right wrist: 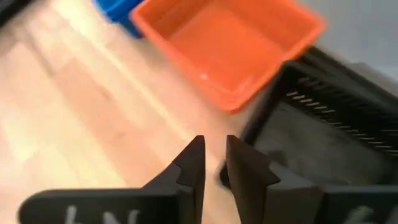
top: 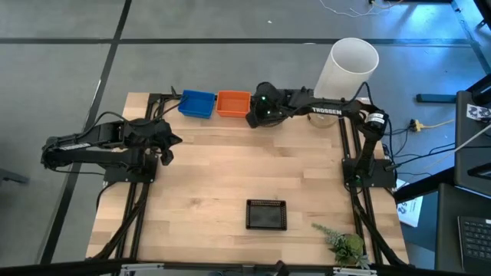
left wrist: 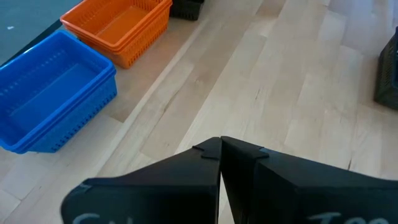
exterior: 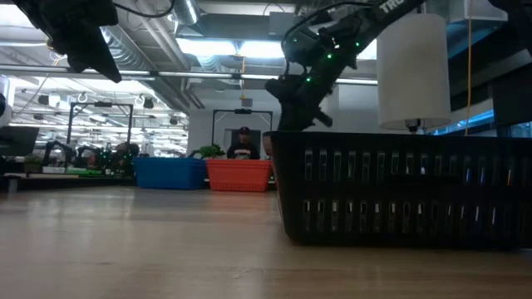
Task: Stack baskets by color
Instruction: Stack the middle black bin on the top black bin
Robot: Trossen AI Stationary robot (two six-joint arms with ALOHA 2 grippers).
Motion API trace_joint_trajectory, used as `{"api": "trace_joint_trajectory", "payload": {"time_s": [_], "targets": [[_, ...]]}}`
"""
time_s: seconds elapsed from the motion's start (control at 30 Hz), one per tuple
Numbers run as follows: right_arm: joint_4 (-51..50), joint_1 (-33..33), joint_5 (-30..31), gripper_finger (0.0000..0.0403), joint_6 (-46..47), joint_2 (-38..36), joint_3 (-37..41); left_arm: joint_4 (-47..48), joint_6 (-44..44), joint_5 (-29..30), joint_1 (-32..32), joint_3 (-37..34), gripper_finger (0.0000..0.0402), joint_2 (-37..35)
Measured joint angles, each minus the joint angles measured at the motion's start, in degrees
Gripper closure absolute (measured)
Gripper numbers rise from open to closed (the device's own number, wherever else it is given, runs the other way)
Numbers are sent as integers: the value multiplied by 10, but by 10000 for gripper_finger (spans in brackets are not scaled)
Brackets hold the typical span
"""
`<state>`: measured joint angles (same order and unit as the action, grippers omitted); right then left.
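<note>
Along the far edge stand a blue basket (top: 196, 104), nested orange baskets (top: 233, 103) and, beside them, a black basket (right wrist: 329, 118). Another black basket (top: 266, 215) rests on its bottom near the front edge. My right gripper (right wrist: 212, 158) hovers above the wood at the far black basket's corner, next to the orange baskets (right wrist: 230, 43). Its fingers are a little apart with nothing between them. My left gripper (left wrist: 221, 146) waits shut at the table's left, raised, holding nothing.
A tall white cylinder (top: 349, 67) stands at the far right corner, behind the right arm. A small green plant (top: 341, 244) lies at the near right corner. Bare wood stretches across the table's middle (top: 230, 169). A person shows far off in the room (exterior: 243, 143).
</note>
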<state>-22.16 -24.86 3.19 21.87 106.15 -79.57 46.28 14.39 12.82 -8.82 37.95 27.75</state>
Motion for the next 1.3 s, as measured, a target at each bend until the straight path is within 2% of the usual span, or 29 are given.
{"api": "trace_joint_trajectory", "payload": {"time_s": [0.33,0.53,0.77,1.03,1.1,1.2,1.3], "targets": [[36,0,-62,399,-11,19,14,0,0,1,0,0,401,0],[47,-2,-64,401,-15,54,14,-1,0,1,0,0,401,0],[34,-22,-29,402,-16,58,14,0,0,2,0,0,401,0],[40,-42,-27,402,-32,58,14,0,1,2,0,0,401,0],[48,-42,-43,402,-43,57,12,0,1,2,0,0,401,0],[29,-39,-102,402,-61,56,-7,0,1,2,0,0,401,0],[-44,-27,-138,403,-91,54,-24,0,1,2,0,0,401,0]]}}
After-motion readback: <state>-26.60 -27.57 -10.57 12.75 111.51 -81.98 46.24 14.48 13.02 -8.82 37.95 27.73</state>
